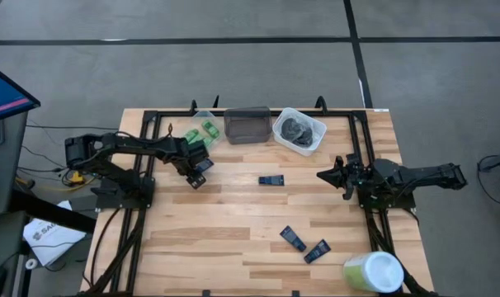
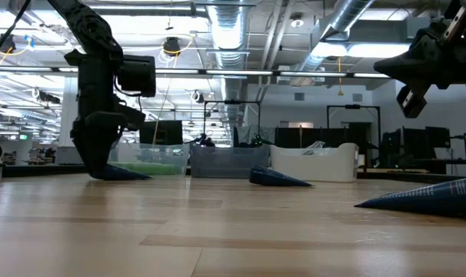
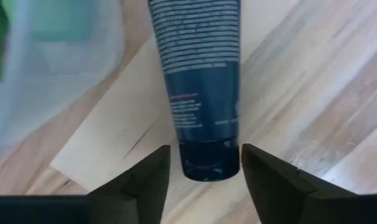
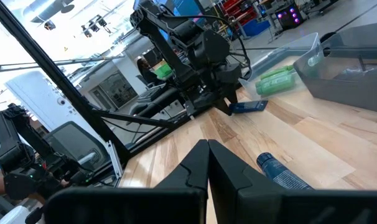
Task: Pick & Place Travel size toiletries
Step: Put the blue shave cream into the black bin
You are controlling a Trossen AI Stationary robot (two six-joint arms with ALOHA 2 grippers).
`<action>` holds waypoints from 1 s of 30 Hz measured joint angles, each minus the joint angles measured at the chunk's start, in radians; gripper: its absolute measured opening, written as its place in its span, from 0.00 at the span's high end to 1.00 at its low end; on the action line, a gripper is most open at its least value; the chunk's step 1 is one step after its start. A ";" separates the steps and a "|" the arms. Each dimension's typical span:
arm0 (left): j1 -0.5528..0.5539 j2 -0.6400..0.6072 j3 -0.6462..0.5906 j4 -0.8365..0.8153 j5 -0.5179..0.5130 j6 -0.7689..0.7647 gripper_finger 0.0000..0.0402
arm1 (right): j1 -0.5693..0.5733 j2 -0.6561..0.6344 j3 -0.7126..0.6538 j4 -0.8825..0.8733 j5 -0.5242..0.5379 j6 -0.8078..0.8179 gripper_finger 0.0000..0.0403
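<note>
The wooden tabletop [image 1: 233, 239] is seen whole only in the high view, with broad bare wood left open across its middle and near edge. Along its far edge three tubs are lined up: a clear tub [image 1: 202, 130] with green bottles [image 1: 209, 129], a dark tub [image 1: 247, 124], and a white tub [image 1: 299, 130] with dark grey lumps. A pale green-and-white cylinder [image 1: 372, 272] is set at the near right corner. Four dark blue tubes are spread out: one [image 1: 271, 180] at mid-table, two [image 1: 293, 238] [image 1: 317, 251] together toward the near right, and one under the left tool [image 1: 197, 175], just beside the clear tub. Only the left wrist view shows that tube [image 3: 201, 81] closely: its capped end is bracketed by the two partly open fingers [image 3: 145, 183], and contact cannot be told. The low view shows this tool down at the wood. The right tool [image 1: 324, 175] is held closed and empty, above the right side.
</note>
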 joint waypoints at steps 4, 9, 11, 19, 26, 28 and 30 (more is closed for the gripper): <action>0.000 0.000 0.000 0.016 -0.027 -0.014 0.61 | 0.000 0.000 0.000 0.000 0.000 0.000 1.00; 0.000 0.000 0.000 0.033 -0.016 -0.018 0.70 | 0.000 0.000 0.000 0.000 0.000 0.000 1.00; 0.000 0.000 0.000 0.035 -0.008 -0.017 0.70 | 0.000 0.000 0.000 0.000 0.000 0.000 1.00; -0.008 -0.005 0.000 0.044 0.109 -0.099 0.68 | 0.000 0.000 0.000 0.000 0.000 0.000 1.00; -0.118 -0.082 0.002 0.165 0.261 -0.259 0.68 | 0.000 0.000 0.000 0.000 0.000 0.000 1.00; -0.151 -0.127 0.002 0.241 0.271 -0.309 0.67 | 0.000 0.000 0.000 0.000 0.000 0.000 1.00; -0.169 -0.170 0.003 0.309 0.269 -0.360 0.67 | 0.000 0.000 0.000 0.000 0.000 0.000 1.00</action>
